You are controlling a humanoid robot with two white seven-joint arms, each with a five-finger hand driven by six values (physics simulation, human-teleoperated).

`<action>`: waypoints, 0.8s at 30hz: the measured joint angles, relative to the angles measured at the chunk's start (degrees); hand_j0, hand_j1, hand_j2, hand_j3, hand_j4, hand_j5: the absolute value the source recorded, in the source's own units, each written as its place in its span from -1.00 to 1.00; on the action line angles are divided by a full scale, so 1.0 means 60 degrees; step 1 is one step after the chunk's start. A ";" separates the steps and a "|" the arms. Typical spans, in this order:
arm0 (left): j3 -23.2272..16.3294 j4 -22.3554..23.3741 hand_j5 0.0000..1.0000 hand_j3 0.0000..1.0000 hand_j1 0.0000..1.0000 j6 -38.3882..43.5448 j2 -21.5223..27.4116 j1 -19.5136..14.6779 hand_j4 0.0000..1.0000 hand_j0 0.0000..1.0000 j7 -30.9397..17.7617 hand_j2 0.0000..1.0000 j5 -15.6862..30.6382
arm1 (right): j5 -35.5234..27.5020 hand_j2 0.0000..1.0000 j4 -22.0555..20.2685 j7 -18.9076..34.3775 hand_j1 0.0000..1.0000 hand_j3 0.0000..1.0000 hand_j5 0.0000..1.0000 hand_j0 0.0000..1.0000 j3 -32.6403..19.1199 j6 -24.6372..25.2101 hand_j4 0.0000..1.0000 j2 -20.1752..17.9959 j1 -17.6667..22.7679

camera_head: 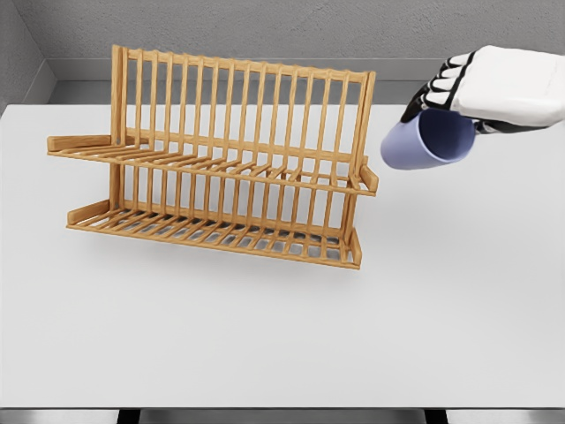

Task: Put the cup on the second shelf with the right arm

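A light blue cup [428, 141] hangs in the air to the right of the wooden rack, tilted on its side with its mouth toward me and to the right. My right hand [459, 93] comes in from the upper right and is shut on the cup from above, its dark fingers curled over the rim. The wooden two-tier dish rack [225, 163] stands on the white table at centre left. Its upper shelf [221, 166] and lower shelf [212, 231] hold nothing. The cup is level with the upper shelf, just past its right end.
The white table [282, 336] spreads out in front of the rack and to its right. A grey wall runs behind the table's far edge.
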 measured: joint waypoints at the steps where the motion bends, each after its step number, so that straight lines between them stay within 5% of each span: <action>1: 0.0000 0.0000 1.00 1.00 1.00 -0.0001 0.0000 0.0000 1.00 1.00 -0.0001 1.00 0.0000 | -0.0038 0.23 -0.0001 -0.0001 0.23 0.23 0.23 0.23 0.0012 0.0000 0.23 0.0031 -0.0059; 24: 0.0000 -0.0001 1.00 1.00 1.00 -0.0002 0.0000 0.0000 1.00 1.00 -0.0005 1.00 0.0000 | -0.0261 0.23 -0.0002 -0.0010 0.23 0.23 0.23 0.23 0.0952 0.0000 0.23 0.0948 -0.1040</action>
